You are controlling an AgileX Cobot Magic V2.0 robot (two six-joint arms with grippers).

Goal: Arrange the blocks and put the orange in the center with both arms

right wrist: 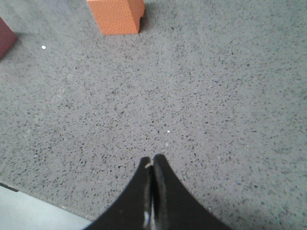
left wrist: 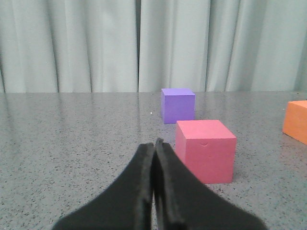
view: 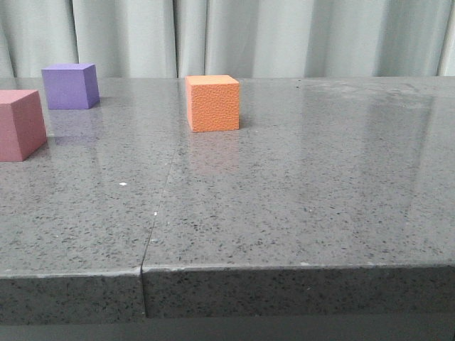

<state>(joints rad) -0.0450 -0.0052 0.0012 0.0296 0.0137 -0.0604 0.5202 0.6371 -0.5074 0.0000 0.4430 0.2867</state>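
Observation:
The orange cube (view: 212, 103) stands on the grey speckled table near its middle. The purple cube (view: 70, 86) stands far left at the back. The pink cube (view: 20, 124) stands at the left edge, nearer than the purple one. No gripper shows in the front view. In the left wrist view my left gripper (left wrist: 154, 143) is shut and empty, with the pink cube (left wrist: 205, 149) just beside it, the purple cube (left wrist: 178, 105) behind and the orange cube (left wrist: 296, 121) at the edge. In the right wrist view my right gripper (right wrist: 152, 160) is shut and empty, well short of the orange cube (right wrist: 116, 16).
The grey stone table (view: 284, 199) has a seam running from its front edge toward the orange cube. A pale curtain (view: 284, 35) hangs behind the table. The table's near edge shows by the right gripper (right wrist: 29, 201).

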